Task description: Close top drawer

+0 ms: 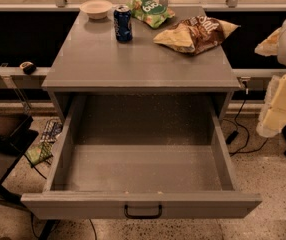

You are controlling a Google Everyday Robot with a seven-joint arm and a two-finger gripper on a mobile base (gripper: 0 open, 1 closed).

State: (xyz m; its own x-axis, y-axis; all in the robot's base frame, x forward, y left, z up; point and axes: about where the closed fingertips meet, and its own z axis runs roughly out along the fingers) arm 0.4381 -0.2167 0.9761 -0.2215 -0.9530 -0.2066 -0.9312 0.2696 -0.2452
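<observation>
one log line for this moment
top drawer: wide open | gripper: at right edge, apart from drawer | close: not yet done

Open top drawer (142, 170); end effector (277, 115) far right

You see the top drawer (142, 176) pulled far out toward the bottom of the frame, wide, grey, deep and plain inside, a small black bar handle (143, 212) centred on its flat front, with the gripper (272, 125) well apart at the right edge.
</observation>
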